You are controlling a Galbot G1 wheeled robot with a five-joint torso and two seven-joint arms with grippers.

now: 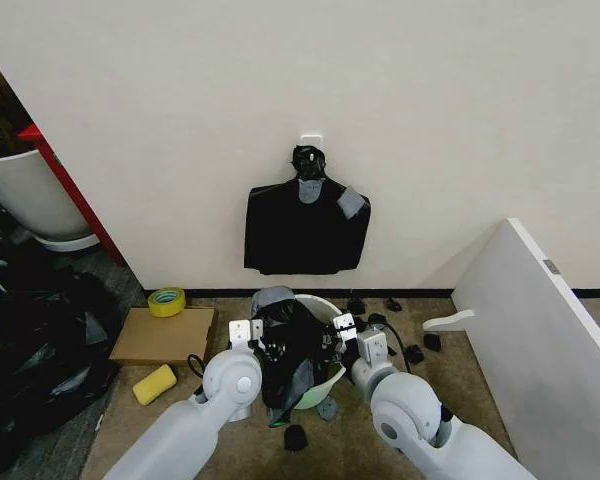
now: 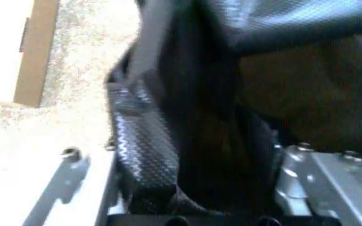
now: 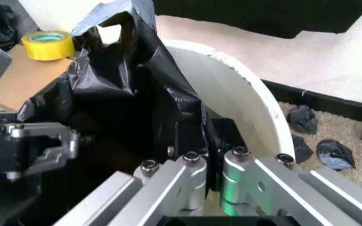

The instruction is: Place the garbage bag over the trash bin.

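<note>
Gripping garbage bag (image 1: 285, 350) (black) | right jaws closed on it, left still closing | over trash bin (image 1: 325, 385)

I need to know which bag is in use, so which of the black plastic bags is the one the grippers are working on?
The loose garbage bag draped in the trash bin, between the left gripper and right gripper. The flat bundle of black bags hangs on the wall, untouched.
</note>
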